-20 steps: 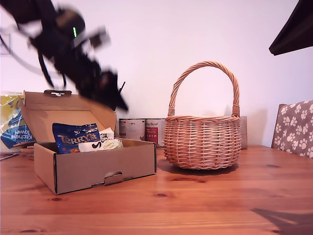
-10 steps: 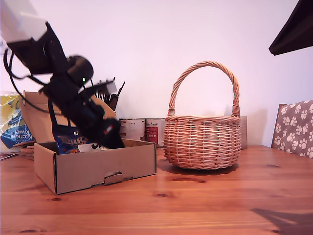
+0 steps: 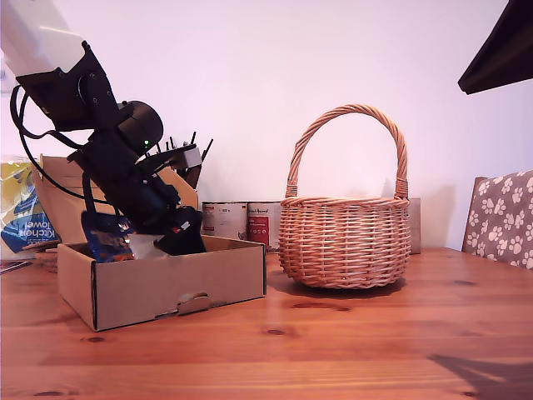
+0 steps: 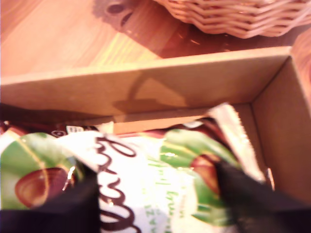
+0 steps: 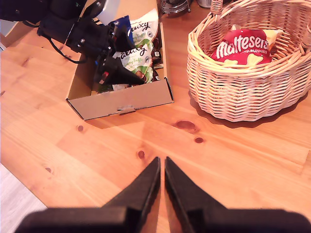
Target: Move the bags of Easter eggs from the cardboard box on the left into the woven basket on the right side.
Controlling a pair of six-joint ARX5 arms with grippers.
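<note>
The cardboard box (image 3: 166, 283) stands open at the exterior view's left, its lid flap up. My first gripper (image 3: 187, 242) reaches down into it. Its open fingers straddle a white and green bag (image 4: 146, 184) of Easter eggs, one dark finger (image 4: 243, 194) on each side. A dark blue bag (image 3: 104, 237) leans behind the arm. The woven basket (image 3: 346, 242) stands at the exterior view's right and holds a red Maltesers bag (image 5: 243, 46). My second gripper (image 5: 162, 162) hangs shut high over the bare table, in front of the box (image 5: 121, 102) and the basket (image 5: 243, 92).
Printed tins (image 3: 241, 221) stand at the back between box and basket. A yellow and blue kitchen towel pack (image 3: 21, 212) lies behind the box. A paw-print cushion (image 3: 504, 217) is at the exterior view's right edge. Part of a dark arm (image 3: 500, 50) shows in its top right corner.
My first arm has swung down from above the box, and its gripper now sits inside the box over the bags. The basket and box have not moved.
</note>
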